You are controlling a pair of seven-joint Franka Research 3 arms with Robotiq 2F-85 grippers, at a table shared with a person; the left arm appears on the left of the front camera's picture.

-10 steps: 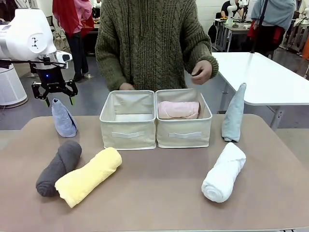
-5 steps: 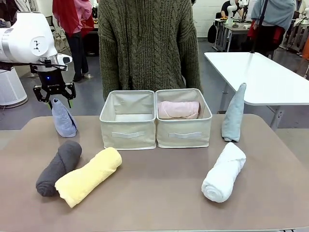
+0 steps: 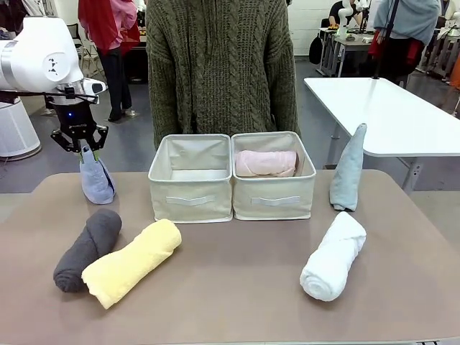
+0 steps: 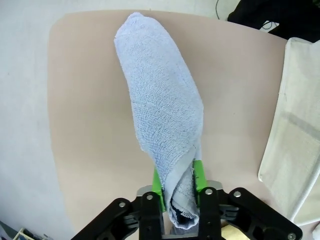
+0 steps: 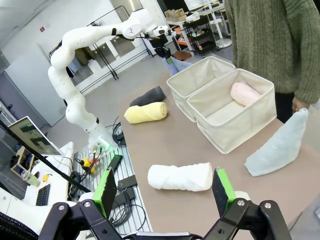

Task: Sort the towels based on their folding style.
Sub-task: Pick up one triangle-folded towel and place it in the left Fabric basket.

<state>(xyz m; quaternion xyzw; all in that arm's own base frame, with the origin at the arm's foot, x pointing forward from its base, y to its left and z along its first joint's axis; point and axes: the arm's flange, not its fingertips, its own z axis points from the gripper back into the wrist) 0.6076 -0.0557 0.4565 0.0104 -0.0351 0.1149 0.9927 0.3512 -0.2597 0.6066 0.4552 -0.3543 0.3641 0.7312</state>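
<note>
Firmly, the left claw (image 3: 87, 149) pinches the tip of the upright light blue towel (image 3: 97, 182) beneath it.

A light blue towel (image 3: 95, 180), folded as a cone, stands upright left of the bins (image 3: 190, 201), its tip pinched by the left gripper (image 3: 88, 149). Nearer than the bins and to their left, a dark grey rolled towel (image 3: 88, 249) and a yellow rolled towel (image 3: 131, 261) lie slanted side by side, touching. A pink rolled towel (image 3: 265, 163) lies crosswise inside the right bin (image 3: 273, 203). A pale teal cone towel (image 3: 349, 169) stands upright right of the bins. Just in front of that cone lies a white rolled towel (image 3: 333, 256).
</note>
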